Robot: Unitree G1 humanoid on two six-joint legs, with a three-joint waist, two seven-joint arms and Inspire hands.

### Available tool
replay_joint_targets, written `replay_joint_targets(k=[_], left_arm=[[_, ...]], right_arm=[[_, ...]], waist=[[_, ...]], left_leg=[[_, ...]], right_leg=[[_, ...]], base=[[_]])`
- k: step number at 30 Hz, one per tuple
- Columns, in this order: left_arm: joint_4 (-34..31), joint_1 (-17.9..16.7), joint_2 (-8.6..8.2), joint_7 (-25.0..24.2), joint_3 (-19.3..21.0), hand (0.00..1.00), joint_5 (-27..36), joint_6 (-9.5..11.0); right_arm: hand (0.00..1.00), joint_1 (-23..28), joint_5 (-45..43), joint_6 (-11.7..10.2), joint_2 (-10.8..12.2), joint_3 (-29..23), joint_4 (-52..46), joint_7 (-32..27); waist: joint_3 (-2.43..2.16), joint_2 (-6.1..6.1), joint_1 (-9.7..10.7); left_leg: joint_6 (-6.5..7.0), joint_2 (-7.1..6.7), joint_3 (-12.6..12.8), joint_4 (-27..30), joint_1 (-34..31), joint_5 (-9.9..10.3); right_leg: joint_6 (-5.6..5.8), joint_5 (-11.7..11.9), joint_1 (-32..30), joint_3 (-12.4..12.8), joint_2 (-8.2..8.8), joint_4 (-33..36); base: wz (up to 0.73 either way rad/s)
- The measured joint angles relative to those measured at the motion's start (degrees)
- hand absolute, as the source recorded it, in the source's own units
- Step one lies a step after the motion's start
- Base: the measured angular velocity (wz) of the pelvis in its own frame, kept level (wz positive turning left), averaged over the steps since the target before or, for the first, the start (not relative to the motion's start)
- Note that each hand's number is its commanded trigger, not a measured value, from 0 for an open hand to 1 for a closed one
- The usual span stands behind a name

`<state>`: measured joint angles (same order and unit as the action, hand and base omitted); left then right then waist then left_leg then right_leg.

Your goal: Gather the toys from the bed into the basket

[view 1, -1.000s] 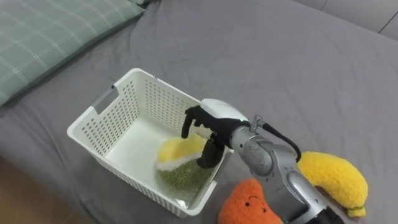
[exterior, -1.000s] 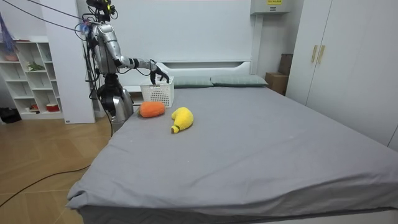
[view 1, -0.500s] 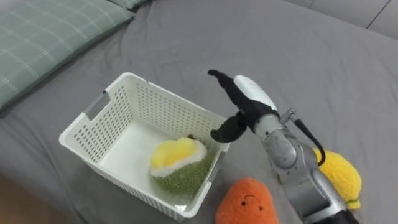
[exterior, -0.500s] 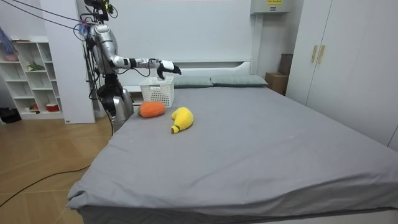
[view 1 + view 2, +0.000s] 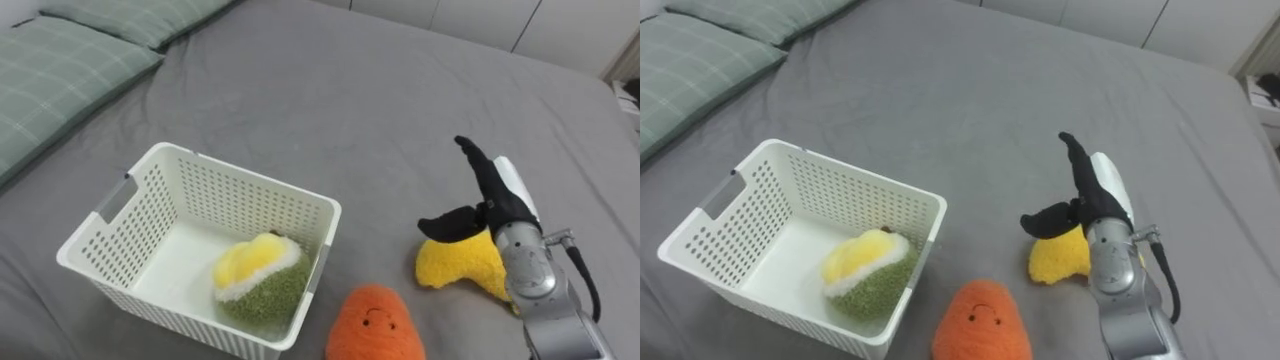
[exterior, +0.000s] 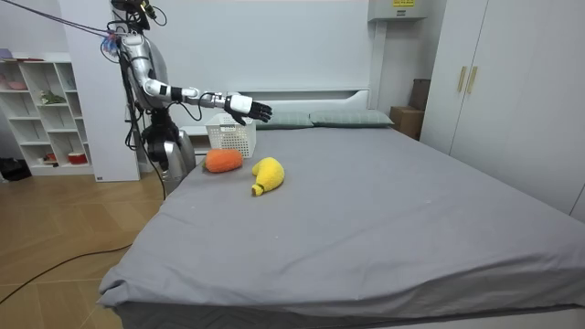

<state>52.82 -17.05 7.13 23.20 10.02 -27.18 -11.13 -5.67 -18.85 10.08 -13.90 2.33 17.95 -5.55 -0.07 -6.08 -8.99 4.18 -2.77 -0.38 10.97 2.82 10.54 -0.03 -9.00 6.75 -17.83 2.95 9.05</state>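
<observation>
Hovering over yellow plush (image 5: 462,268), right hand (image 5: 500,198); fingers spread

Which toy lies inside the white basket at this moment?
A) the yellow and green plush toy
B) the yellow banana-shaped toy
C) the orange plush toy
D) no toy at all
A: the yellow and green plush toy lies in the white basket, while the orange plush toy and the yellow banana-shaped toy lie on the grey bed outside it.
</observation>
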Motion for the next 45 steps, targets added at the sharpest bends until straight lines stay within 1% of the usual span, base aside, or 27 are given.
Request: replay_joint_targets(k=[2,4,6,7,8,9,10,11,12,14,16,17,18,20,25,28,29,31,34,35,36,37,39,40,42,43,45], left_arm=[[0.0,-0.2,0.03,0.0,0.0,0.00,0.0,-0.1],[-0.4,-0.2,0.27,-0.1,0.0,0.00,0.0,-0.2],[-0.6,0.0,0.58,-0.3,0.0,0.00,0.0,-0.2],[-0.6,0.0,0.82,-0.3,-0.1,0.00,0.1,-0.2],[-1.1,0.0,1.04,-0.3,0.0,0.00,0.1,-0.1],[-1.3,0.0,1.21,-0.3,-0.1,0.00,0.1,0.0],[-1.5,0.2,1.67,-0.3,-0.2,0.00,0.1,0.0],[-1.9,0.3,2.27,-0.3,-0.5,0.00,0.2,0.2],[-1.9,0.6,2.61,-0.3,-0.8,0.00,0.2,0.2],[-1.9,1.6,3.29,-0.1,-0.9,0.00,0.2,0.4],[-1.7,2.6,3.70,-0.1,-1.1,0.00,0.1,0.6],[-1.5,2.8,3.79,-0.1,-1.3,0.00,0.2,0.7],[-1.5,3.2,3.85,-0.1,-1.6,0.00,0.4,1.1],[-1.5,3.7,4.38,0.0,-2.9,0.00,0.8,2.1],[-1.0,6.0,4.49,0.1,-3.5,0.00,0.8,2.6],[-0.9,7.0,4.54,0.1,-4.3,0.00,0.8,2.9],[-0.9,7.5,4.57,0.1,-4.6,0.00,0.8,3.0],[-1.0,7.7,4.57,0.1,-4.7,0.00,0.8,3.1],[-0.8,8.6,4.55,-0.1,-5.0,0.00,0.8,3.3],[-0.6,9.0,4.64,0.0,-5.9,0.00,0.8,3.5],[-0.5,9.1,4.62,0.0,-6.3,0.00,1.2,3.7],[-0.5,9.1,4.60,0.0,-7.5,0.00,2.5,3.9],[-0.5,9.1,4.62,0.0,-8.6,0.00,3.1,4.1],[-0.5,9.1,4.67,0.0,-9.2,0.00,4.3,4.1],[0.1,9.7,4.68,0.4,-10.2,0.00,6.2,4.2],[0.2,9.8,4.71,0.4,-10.9,0.00,7.2,4.3],[0.1,10.0,4.72,0.6,-11.6,0.00,8.5,4.4]], right_arm=[[0.00,-0.1,0.1,0.0,-0.2,0.0,1.8,-0.7],[0.00,-1.4,0.4,0.0,-0.4,0.0,5.8,-1.3],[0.00,-2.9,0.3,-0.1,-0.7,0.0,9.4,-2.0],[0.00,-4.3,0.3,-0.1,-1.0,0.0,12.3,-2.4],[0.00,-5.8,0.3,-0.1,-1.4,0.0,15.1,-2.6],[0.00,-6.5,0.3,-0.1,-1.7,0.1,16.3,-2.8],[0.00,-7.7,0.3,-0.1,-2.6,0.5,18.1,-3.2],[0.00,-9.1,0.4,-0.3,-3.6,1.1,20.1,-3.6],[0.00,-9.9,0.6,-0.6,-4.0,1.1,21.4,-3.8],[0.00,-12.0,0.7,-0.8,-5.9,1.1,25.8,-4.8],[0.00,-13.5,0.5,-0.9,-6.6,1.3,28.2,-5.7],[0.00,-14.0,0.2,-1.2,-6.9,1.4,29.2,-6.0],[0.00,-14.6,0.1,-1.6,-7.1,1.5,30.8,-6.4],[0.00,-16.0,0.1,-2.6,-7.3,2.1,33.7,-7.2],[0.00,-19.9,0.4,-3.1,-7.8,3.4,39.8,-8.3],[0.00,-21.8,0.1,-3.7,-8.8,4.2,42.0,-8.9],[0.00,-22.2,0.1,-3.7,-9.6,5.0,42.5,-9.1],[0.00,-22.4,0.0,-3.9,-10.2,5.5,42.7,-9.5],[0.00,-23.0,-0.2,-4.2,-11.2,6.1,46.1,-10.1],[0.07,-23.4,-0.2,-4.2,-11.7,7.5,47.5,-10.1],[0.98,-23.7,-0.2,-4.2,-11.9,8.1,48.1,-10.1],[1.00,-24.2,-0.4,-4.2,-12.3,9.6,49.0,-10.1],[1.00,-24.6,-1.4,-4.3,-12.4,11.3,49.4,-10.0],[1.00,-24.9,-1.7,-4.5,-12.4,12.5,49.7,-9.9],[1.00,-25.0,-1.7,-5.1,-12.4,13.4,50.8,-9.9],[1.00,-25.0,-1.9,-5.0,-12.4,14.4,51.6,-10.0],[1.00,-25.0,-2.2,-5.0,-12.6,14.5,52.6,-10.5]], waist=[[0.02,-0.10,0.1],[0.12,-0.35,0.0],[0.09,-0.85,-0.2],[0.16,-1.14,-0.3],[0.08,-1.58,-0.3],[0.21,-1.77,-0.5],[0.26,-2.07,-0.6],[0.19,-2.50,-0.6],[0.32,-2.63,-0.7],[0.46,-2.86,-1.2],[0.48,-3.02,-1.9],[0.57,-2.93,-2.1],[0.78,-2.71,-2.3],[0.98,-2.56,-2.3],[1.19,-2.79,-2.5],[1.53,-2.42,-2.6],[1.60,-2.29,-2.8],[1.70,-2.16,-3.0],[1.90,-1.88,-4.6],[2.02,-1.72,-5.3],[2.18,-1.50,-5.5],[2.43,-1.11,-5.5],[2.46,-0.97,-5.8],[2.46,-0.97,-6.1],[2.49,-0.92,-6.7],[2.56,-0.82,-7.1],[2.69,-0.60,-7.0]], left_leg=[[0.00,0.00,0.0,0.0,-0.3,0.0],[0.01,0.07,0.2,0.0,-0.7,0.0],[0.03,0.06,0.2,0.4,-1.5,0.0],[0.05,0.05,0.2,0.5,-2.1,0.0],[0.07,0.04,0.2,0.5,-2.8,-0.1],[0.07,0.04,0.1,0.7,-3.2,-0.1],[0.06,0.04,-0.1,1.0,-4.3,-0.1],[0.02,0.04,-0.3,1.2,-5.4,-0.1],[0.02,0.04,-0.4,1.4,-5.7,-0.1],[0.03,0.00,-0.6,1.8,-7.4,-0.1],[0.02,0.00,-0.7,2.0,-8.8,-0.1],[0.02,0.00,-0.8,2.2,-9.1,-0.1],[0.03,-0.04,-0.9,2.5,-9.4,-0.1],[-0.02,-0.06,-1.5,2.5,-11.1,-0.2],[-0.19,-0.12,-2.0,3.0,-14.7,-0.6],[-0.20,-0.14,-2.1,3.9,-16.6,-0.6],[-0.20,-0.13,-2.1,3.9,-17.3,-0.6],[-0.21,-0.13,-2.1,3.9,-18.1,-0.6],[-0.22,-0.14,-2.4,3.9,-19.0,-0.6],[-0.23,-0.14,-2.4,4.0,-19.4,-0.6],[-0.23,-0.17,-2.5,4.0,-19.6,-0.6],[-0.22,-0.26,-2.9,4.2,-19.9,-0.7],[-0.28,-0.25,-3.0,4.3,-20.8,-0.7],[-0.33,-0.26,-3.2,4.4,-21.4,-0.9],[-0.41,-0.28,-3.5,4.4,-21.8,-1.0],[-0.45,-0.31,-3.9,4.4,-21.8,-1.0],[-0.52,-0.51,-4.8,4.4,-22.3,-1.2]], right_leg=[[-0.02,0.0,-0.4,0.0,0.03,0.3],[-0.02,0.0,-1.1,0.1,0.06,0.7],[-0.03,0.0,-1.7,0.2,0.05,0.8],[-0.06,0.0,-2.2,0.2,0.05,0.8],[-0.09,0.1,-2.9,0.1,0.04,0.8],[-0.10,0.1,-3.2,0.1,0.02,0.8],[-0.16,0.1,-4.1,-0.3,0.03,0.8],[-0.21,0.2,-4.9,-0.6,0.02,0.8],[-0.22,0.3,-5.2,-0.9,0.02,0.7],[-0.20,0.3,-6.4,-1.3,0.04,0.7],[-0.24,0.3,-7.7,-1.3,0.00,0.7],[-0.24,0.3,-8.0,-1.3,0.00,0.7],[-0.24,0.3,-8.3,-1.4,0.03,0.7],[-0.24,0.3,-9.6,-2.1,0.05,0.7],[-0.36,0.4,-13.0,-2.8,0.05,0.7],[-0.43,0.5,-14.4,-3.2,0.06,0.7],[-0.43,0.5,-15.0,-3.5,0.06,0.7],[-0.44,0.5,-15.8,-3.6,0.07,0.7],[-0.44,0.5,-16.6,-3.4,0.05,0.7],[-0.46,0.5,-17.1,-3.5,0.06,0.7],[-0.48,0.5,-17.2,-3.7,0.09,0.7],[-0.48,0.5,-17.3,-4.2,0.16,0.7],[-0.49,0.5,-18.2,-4.3,0.14,0.7],[-0.53,0.5,-18.6,-4.4,0.15,0.8],[-0.54,0.5,-18.9,-4.6,0.14,0.7],[-0.54,0.5,-18.9,-5.0,0.15,0.7],[-0.54,0.5,-19.0,-6.0,0.49,0.7]], base=[[0.00],[0.00],[0.00],[0.00],[0.00],[0.05],[0.09],[0.11],[0.12],[0.12],[0.04],[0.00],[0.00],[0.10],[0.10],[0.10],[0.08],[0.02],[0.00],[0.00],[0.07],[0.11],[0.07],[0.06],[0.10],[0.19],[0.23]])
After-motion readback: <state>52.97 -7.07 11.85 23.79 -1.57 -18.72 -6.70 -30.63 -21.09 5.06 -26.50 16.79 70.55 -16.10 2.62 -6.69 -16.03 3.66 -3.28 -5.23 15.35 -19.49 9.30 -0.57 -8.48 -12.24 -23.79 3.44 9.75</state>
